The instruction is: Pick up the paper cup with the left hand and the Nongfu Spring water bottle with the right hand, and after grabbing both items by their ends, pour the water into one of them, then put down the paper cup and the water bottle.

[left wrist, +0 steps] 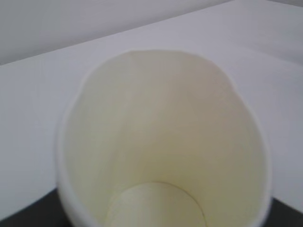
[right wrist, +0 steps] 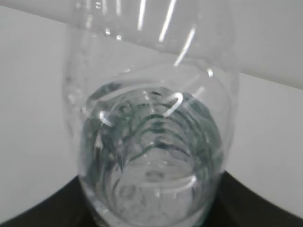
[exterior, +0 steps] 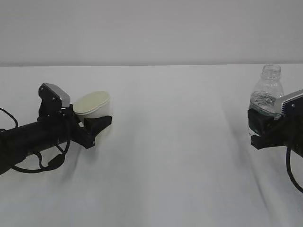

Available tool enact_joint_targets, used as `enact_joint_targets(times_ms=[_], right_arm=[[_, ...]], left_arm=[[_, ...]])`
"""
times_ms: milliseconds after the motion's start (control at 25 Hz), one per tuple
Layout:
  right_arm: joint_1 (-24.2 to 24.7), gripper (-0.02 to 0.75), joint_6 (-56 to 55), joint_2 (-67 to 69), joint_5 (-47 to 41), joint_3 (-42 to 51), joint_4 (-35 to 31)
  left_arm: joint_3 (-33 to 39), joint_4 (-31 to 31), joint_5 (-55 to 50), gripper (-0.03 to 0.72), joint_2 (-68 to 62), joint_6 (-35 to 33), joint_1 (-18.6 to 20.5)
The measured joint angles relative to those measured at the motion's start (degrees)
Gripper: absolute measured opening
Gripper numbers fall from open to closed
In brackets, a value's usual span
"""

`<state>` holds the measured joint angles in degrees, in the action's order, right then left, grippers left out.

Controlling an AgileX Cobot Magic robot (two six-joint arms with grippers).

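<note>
White table (exterior: 170,156), plain pale wall (exterior: 151,28) behind. Two black arms, one from each side edge of the exterior view.

Left arm: thick, black, cables looping below it. Left hand (exterior: 97,124) clamps the paper cup (exterior: 93,105) near its base; jaws closed on it. Cup is cream-white with a rolled rim, tipped so the mouth faces up and toward the left, held above the table on the left side. Left wrist view looks straight into the cup (left wrist: 165,151): pale yellowish inside, round bottom disc visible, no liquid visible inside.

Right arm: mostly cut off by the frame edge. Right hand (exterior: 259,128) grips the Nongfu Spring water bottle (exterior: 266,94) around its lower body; jaws closed on it. Bottle stands upright at the far right, clear ribbed plastic, open neck with no cap, lower part partly hidden behind the gripper. Right wrist view shows the bottle (right wrist: 151,142) from above with water (right wrist: 151,179) lying in its lower part.

Count: one cup, one bottle, two grippers.

Cup and bottle well apart; bare table between them.
</note>
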<state>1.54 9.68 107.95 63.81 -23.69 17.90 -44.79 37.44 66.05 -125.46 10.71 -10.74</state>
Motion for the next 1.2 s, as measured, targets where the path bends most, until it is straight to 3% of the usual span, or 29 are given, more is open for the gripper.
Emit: enact_joint_targets(times_ms=[280,600,840,1200], right_arm=[[0.0,0.355,0.0,0.0,0.0,0.0,-0.31],[0.0,0.354,0.0,0.0,0.0,0.0,-0.4],[0.0,0.354,0.0,0.0,0.0,0.0,-0.4],[0.0,0.354,0.0,0.0,0.0,0.0,0.17]], left_arm=[[0.0,7.39,0.0,0.414,0.11,5.52,-5.05],[-0.37,9.27,0.0,0.414,0.48,8.72,-13.72],[-6.18,11.73,0.0,0.414,0.48,15.17,-18.2],[-15.59,22.55,-2.13,0.414,0.48,23.45,-21.23]])
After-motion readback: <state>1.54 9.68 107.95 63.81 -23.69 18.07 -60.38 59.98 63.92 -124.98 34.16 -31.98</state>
